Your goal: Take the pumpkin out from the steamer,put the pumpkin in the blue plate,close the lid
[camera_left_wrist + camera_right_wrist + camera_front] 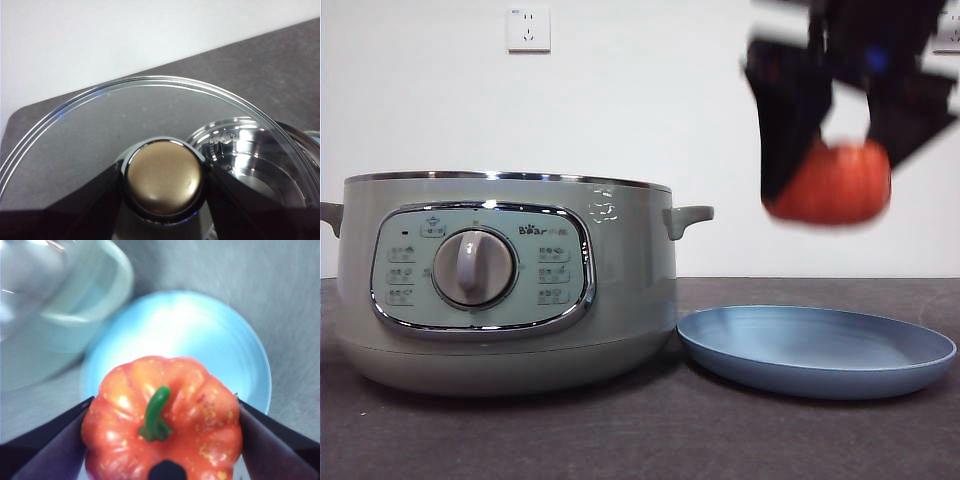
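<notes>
The orange-red pumpkin [832, 183] hangs in the air above the blue plate [817, 349], held by my right gripper [830, 150], which is shut on it. In the right wrist view the pumpkin [162, 417] with its green stem fills the space between the jaws, with the blue plate [210, 335] below it. The sage-green steamer [505, 280] stands open on the left. My left gripper [162, 182] is shut on the knob of the glass lid [100, 130], held beside the pot's shiny interior [245, 150]. The lid is out of the front view.
The steamer's side handle [688, 217] reaches toward the plate, and pot and plate almost touch. A wall socket [528, 29] sits on the white wall behind. The dark table [640, 430] runs in front of both.
</notes>
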Robot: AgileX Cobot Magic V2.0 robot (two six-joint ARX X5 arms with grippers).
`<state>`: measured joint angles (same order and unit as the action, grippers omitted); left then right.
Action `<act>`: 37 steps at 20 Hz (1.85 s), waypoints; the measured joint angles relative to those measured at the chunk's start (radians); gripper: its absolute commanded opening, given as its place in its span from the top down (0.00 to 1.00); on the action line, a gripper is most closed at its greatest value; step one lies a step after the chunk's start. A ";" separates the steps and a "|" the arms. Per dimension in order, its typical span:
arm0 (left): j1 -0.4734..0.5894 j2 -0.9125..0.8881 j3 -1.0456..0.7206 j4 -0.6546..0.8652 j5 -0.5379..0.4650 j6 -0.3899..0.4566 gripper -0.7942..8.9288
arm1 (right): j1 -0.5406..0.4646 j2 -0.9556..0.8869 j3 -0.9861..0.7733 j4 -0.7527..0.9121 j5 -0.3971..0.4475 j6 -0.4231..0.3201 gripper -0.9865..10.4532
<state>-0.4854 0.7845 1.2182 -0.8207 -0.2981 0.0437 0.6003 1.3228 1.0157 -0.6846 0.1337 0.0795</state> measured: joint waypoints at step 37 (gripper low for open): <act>0.000 0.357 0.000 0.179 0.301 0.000 0.93 | -0.150 -0.047 -0.064 0.233 -0.130 0.022 0.45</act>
<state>-0.4850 1.1412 1.2182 -0.6415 0.0029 0.0437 0.4507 1.2762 0.9512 -0.4519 0.0040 0.1013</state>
